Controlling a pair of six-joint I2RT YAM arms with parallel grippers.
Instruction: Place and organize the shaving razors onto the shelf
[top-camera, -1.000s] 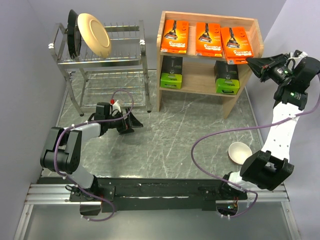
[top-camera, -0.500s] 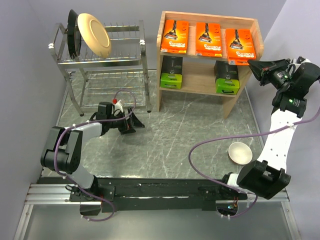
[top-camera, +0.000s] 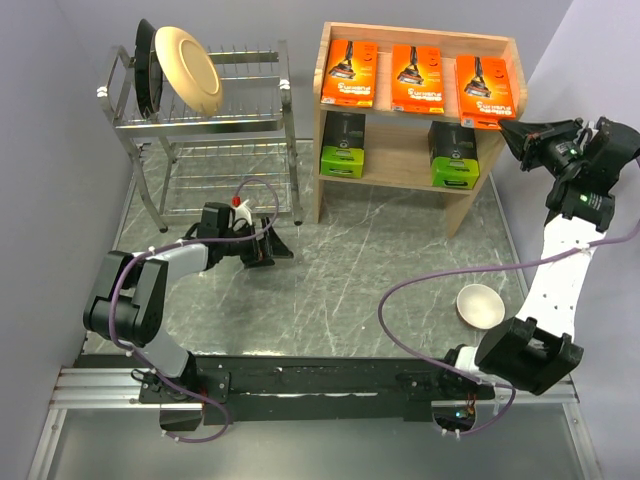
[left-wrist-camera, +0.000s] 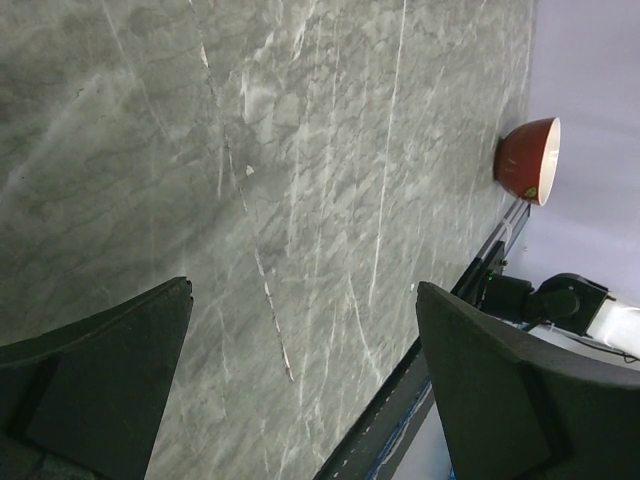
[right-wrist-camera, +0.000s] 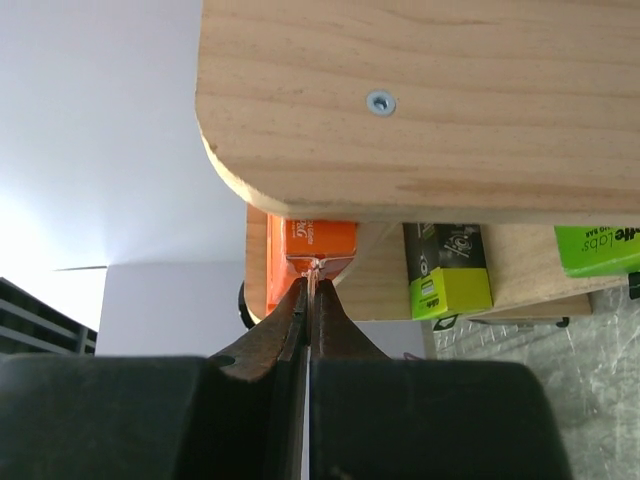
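Note:
The wooden shelf (top-camera: 329, 120) holds three orange razor packs on its top tier: left (top-camera: 350, 73), middle (top-camera: 417, 78) and right (top-camera: 485, 85). Two black packs with lime-green ends (top-camera: 343, 145) (top-camera: 453, 155) stand on the lower tier. My right gripper (top-camera: 508, 130) is at the shelf's right side, shut on the near edge of the right orange pack (right-wrist-camera: 310, 238). In the right wrist view the gripper (right-wrist-camera: 310, 282) pinches that pack's seam under the shelf's side panel (right-wrist-camera: 420, 110). My left gripper (top-camera: 276, 246) is open and empty, low over the table (left-wrist-camera: 300, 370).
A chrome wire dish rack (top-camera: 200, 130) with a cream plate (top-camera: 187, 68) stands at the back left. A small bowl (top-camera: 480, 305), red outside (left-wrist-camera: 528, 160), sits on the table at the right near the right arm. Walls close in on both sides.
My right gripper has pulled the right orange pack to the right on the top tier, so it now lies square in line with the others. The left gripper edged slightly right.

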